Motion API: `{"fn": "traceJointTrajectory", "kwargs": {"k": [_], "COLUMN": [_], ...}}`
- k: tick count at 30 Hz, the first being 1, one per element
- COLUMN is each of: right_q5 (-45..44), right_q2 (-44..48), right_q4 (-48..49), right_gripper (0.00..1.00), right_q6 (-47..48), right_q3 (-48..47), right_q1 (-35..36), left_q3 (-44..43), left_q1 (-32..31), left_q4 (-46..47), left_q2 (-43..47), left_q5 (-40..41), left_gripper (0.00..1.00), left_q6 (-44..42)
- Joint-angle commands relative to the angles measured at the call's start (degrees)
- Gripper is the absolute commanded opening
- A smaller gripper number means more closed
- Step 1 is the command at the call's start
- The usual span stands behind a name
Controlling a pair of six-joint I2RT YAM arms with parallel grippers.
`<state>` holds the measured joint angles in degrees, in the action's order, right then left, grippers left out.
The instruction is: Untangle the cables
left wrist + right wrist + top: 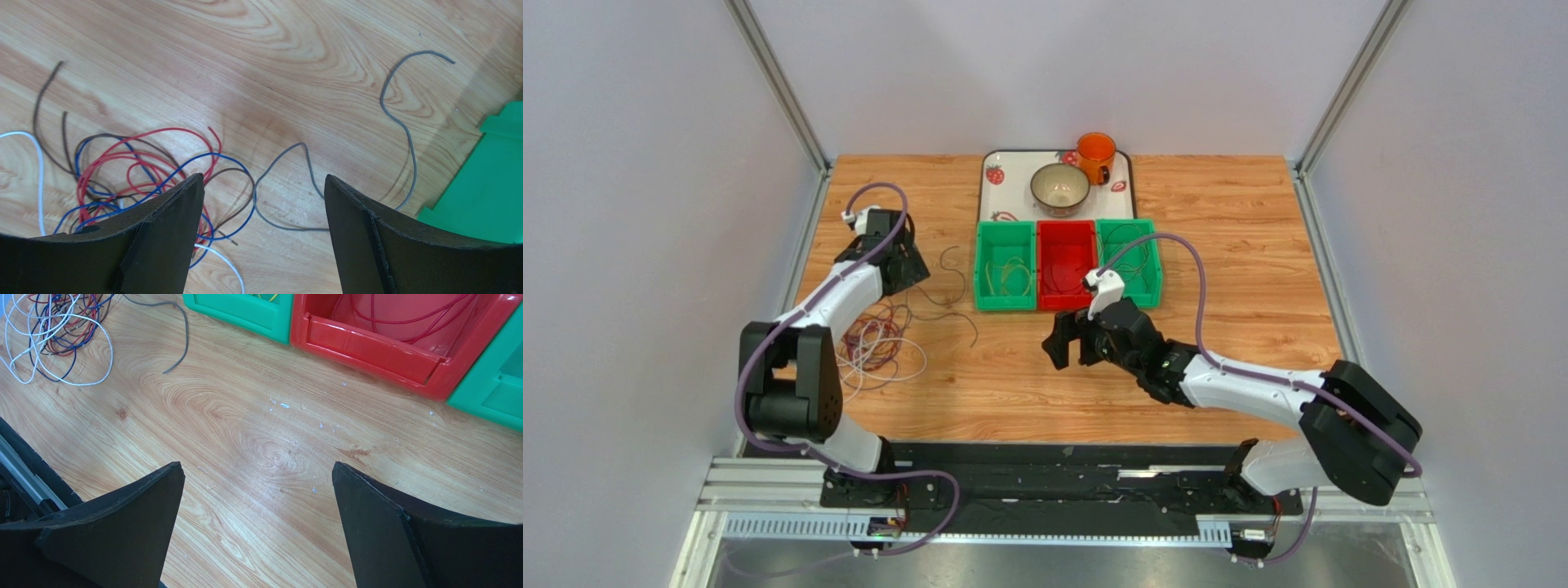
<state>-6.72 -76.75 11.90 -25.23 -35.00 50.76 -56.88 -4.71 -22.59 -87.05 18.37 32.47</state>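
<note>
Left gripper (263,179) gapes over a grey cable (301,145); right gripper (257,465) also spread wide.

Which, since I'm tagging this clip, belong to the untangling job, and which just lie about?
Job: cable tangle, loose grey cable, red bin, green bins.
Lying about: tray, bowl, orange cup.

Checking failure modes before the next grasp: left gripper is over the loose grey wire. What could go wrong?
1. The left gripper stands open over the grey wire, but blue and brown strands of the tangle loop close beside it. Closing could pinch those too and drag the tangle along.
2. The grey wire lies thin and flat on the table. The jaws might close above it and miss.
</note>
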Motion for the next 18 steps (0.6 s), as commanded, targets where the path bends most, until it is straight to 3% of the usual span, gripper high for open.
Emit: {"fn": "traceJointTrajectory", "kwargs": {"k": [1, 12, 18], "right_q5": [0.0, -0.1, -0.1], "right_q2": [-0.2, -0.9, -0.9], "right_q4": [2.7, 2.3, 2.2], "right_gripper": [0.96, 0.96, 0.96], "right_q6": [0.7, 0.7, 0.6], "right_q3": [-2.1, -2.6, -2.7], "right_q1": [0.1, 0.1, 0.1], "left_q3": [-3.1, -6.6, -7.7], "left_q1": [0.5, 0.6, 0.8], "left_q4": [-0.5, -2.7, -3.3], "left_q2": [-4.8, -11.0, -12.4], "left_q5": [-2.7, -4.1, -3.6], "left_gripper": [0.79, 0.76, 0.67], "left_q6": [2.1, 1.1, 0.6]}}
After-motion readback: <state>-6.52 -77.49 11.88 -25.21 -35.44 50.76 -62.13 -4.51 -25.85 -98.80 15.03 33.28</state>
